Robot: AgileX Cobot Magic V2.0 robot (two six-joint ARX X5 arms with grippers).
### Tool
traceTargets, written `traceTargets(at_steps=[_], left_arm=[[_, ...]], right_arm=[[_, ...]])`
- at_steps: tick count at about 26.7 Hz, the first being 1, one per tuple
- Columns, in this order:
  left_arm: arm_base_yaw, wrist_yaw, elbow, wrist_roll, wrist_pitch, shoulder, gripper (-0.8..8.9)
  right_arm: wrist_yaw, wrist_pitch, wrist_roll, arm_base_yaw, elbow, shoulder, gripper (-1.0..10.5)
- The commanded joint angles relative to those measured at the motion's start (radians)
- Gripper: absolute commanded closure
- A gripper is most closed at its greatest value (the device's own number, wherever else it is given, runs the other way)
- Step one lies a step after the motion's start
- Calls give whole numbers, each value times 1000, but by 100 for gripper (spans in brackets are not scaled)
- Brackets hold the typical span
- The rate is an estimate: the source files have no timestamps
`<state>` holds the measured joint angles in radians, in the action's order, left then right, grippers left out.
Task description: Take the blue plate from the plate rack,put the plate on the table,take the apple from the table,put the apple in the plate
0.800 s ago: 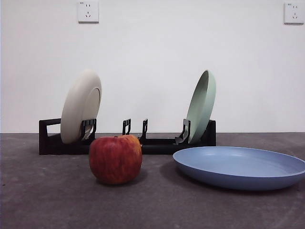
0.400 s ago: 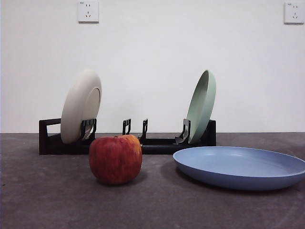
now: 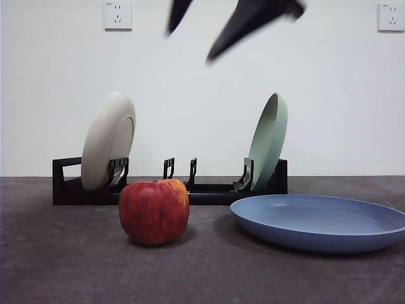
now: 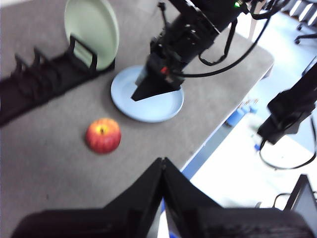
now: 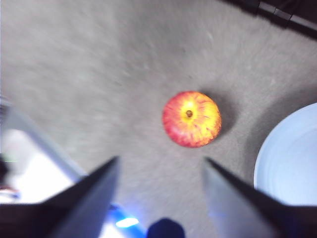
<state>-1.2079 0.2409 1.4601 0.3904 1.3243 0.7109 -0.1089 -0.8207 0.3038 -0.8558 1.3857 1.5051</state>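
Note:
The red apple (image 3: 154, 211) stands on the dark grey table (image 3: 76, 266), in front of the black plate rack (image 3: 209, 192). The blue plate (image 3: 316, 221) lies flat on the table to the apple's right, apart from it. My right gripper (image 3: 190, 44) is open and empty, high above the apple; its wrist view shows the apple (image 5: 191, 119) beyond its spread jaws (image 5: 159, 166) and the plate's rim (image 5: 292, 158) beside it. My left gripper (image 4: 162, 163) is shut and empty, held high near the table's edge. Its view shows the apple (image 4: 103, 135), plate (image 4: 163, 106) and rack (image 4: 34, 82).
A cream-white plate (image 3: 107, 140) stands in the rack's left end and a pale green plate (image 3: 268, 140) in its right end, the latter also in the left wrist view (image 4: 91, 25). The table's edge (image 4: 213, 139) runs close behind the left gripper.
Two black jaw tips have come into the front view from the top, above the apple. The apple, plates and rack have not moved.

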Motion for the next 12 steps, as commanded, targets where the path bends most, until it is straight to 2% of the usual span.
traceTargets(at_steps=[1,6,12], left_arm=[[-2,19,-81,58,-2,-46,822],[-2,53,-174,82,-2,-76,822],[-2,93,-180,82,-2,-64,822]], right_arm=[[16,31,3,-16,3,97,52],[38,93,-16,-21,7,274,52],[72,166,-23,-22,41,425,52]])
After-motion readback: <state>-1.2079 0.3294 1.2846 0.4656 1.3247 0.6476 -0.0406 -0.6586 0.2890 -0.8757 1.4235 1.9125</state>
